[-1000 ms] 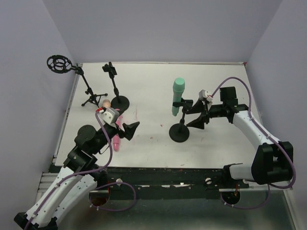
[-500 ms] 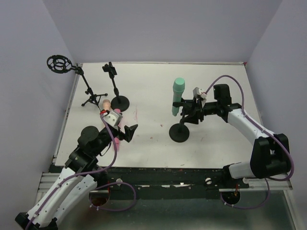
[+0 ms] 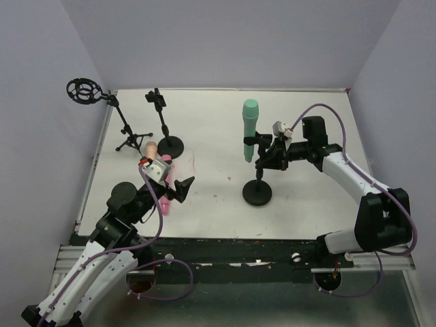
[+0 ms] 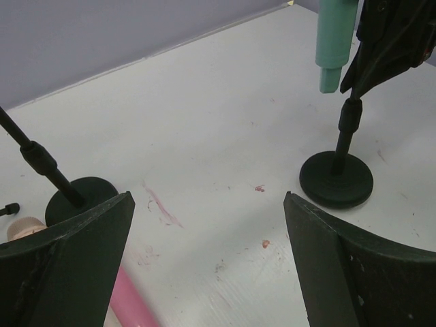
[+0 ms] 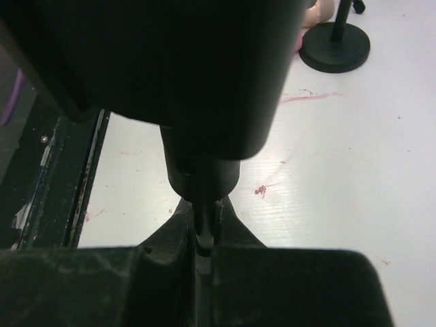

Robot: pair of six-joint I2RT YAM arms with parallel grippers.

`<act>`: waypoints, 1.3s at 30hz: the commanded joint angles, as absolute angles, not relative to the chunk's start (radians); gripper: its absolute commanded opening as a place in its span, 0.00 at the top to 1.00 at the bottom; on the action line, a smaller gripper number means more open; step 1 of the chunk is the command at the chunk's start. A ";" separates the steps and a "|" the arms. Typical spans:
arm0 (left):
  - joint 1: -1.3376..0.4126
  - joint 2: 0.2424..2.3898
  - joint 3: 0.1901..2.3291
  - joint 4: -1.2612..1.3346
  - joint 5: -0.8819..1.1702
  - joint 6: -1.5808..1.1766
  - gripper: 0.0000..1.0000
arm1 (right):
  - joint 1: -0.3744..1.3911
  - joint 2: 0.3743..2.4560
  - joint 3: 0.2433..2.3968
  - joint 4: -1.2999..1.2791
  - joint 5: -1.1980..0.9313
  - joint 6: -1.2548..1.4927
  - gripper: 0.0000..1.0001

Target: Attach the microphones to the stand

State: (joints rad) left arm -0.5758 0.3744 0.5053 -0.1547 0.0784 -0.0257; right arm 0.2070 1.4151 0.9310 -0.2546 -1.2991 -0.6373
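The mint green microphone (image 3: 250, 129) (image 4: 334, 41) stands head-up in the clip of a round-based stand (image 3: 258, 193) (image 4: 336, 178) at mid-table. My right gripper (image 3: 263, 157) (image 5: 206, 240) is shut on this stand's thin pole, just under the clip. The pink microphone (image 3: 164, 203) (image 4: 133, 306) lies on the table at the left, and the peach microphone's head (image 3: 150, 146) (image 4: 24, 228) shows beside it. High above the table hovers my left gripper (image 3: 182, 187) (image 4: 208, 272), open and holding nothing.
A second round-based stand (image 3: 169, 144) (image 4: 78, 197) with a bare clip stands at the back left. A tripod stand (image 3: 129, 139) carrying a ring-shaped mount (image 3: 85, 90) is by the left wall. Walls enclose the table on three sides.
My right gripper has closed on the stand's pole, and the stand with the mint microphone now stands straighter. My left gripper has drifted slightly nearer, still open.
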 commanded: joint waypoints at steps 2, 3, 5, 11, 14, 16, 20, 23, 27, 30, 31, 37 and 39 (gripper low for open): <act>-0.572 0.344 0.485 -0.133 0.060 -0.011 0.01 | 0.066 1.439 1.067 -0.239 -1.256 -0.646 0.99; -0.572 0.336 0.482 -0.133 0.058 -0.009 0.01 | 0.008 1.443 1.077 -0.174 -1.232 -0.615 0.99; -0.572 0.333 0.479 -0.130 0.058 -0.006 0.01 | -0.098 1.453 1.075 0.024 -1.175 -0.476 0.99; -0.572 0.331 0.472 -0.118 0.058 -0.005 0.01 | -0.291 1.578 1.109 0.444 -0.884 -0.255 0.99; -0.572 0.337 0.474 -0.118 0.057 -0.005 0.01 | -0.334 1.669 1.176 0.537 -0.780 -0.213 0.99; -0.572 0.344 0.472 -0.117 0.054 -0.006 0.01 | -0.344 1.721 1.210 0.583 -0.715 -0.198 0.99; -0.572 0.353 0.474 -0.117 0.054 -0.005 0.01 | -0.350 1.813 1.258 0.655 -0.654 -0.150 0.98; -0.572 0.356 0.476 -0.120 0.054 0.023 0.01 | -0.351 1.854 1.259 0.698 -0.640 -0.121 0.97; -0.572 0.354 0.476 -0.118 0.054 0.026 0.01 | -0.351 1.862 1.224 0.699 -0.663 -0.153 0.90; -0.572 0.356 0.476 -0.115 0.057 0.025 0.01 | -0.354 1.850 1.186 0.701 -0.701 -0.170 0.80; -0.572 0.357 0.477 -0.117 0.058 0.026 0.01 | -0.353 1.844 1.174 0.701 -0.716 -0.175 0.75; -0.572 0.353 0.485 -0.126 0.069 0.020 0.01 | -0.356 1.801 1.111 0.703 -0.732 -0.164 0.51; -0.572 0.344 0.483 -0.126 0.075 0.015 0.01 | -0.360 1.783 1.100 0.687 -0.726 -0.163 0.40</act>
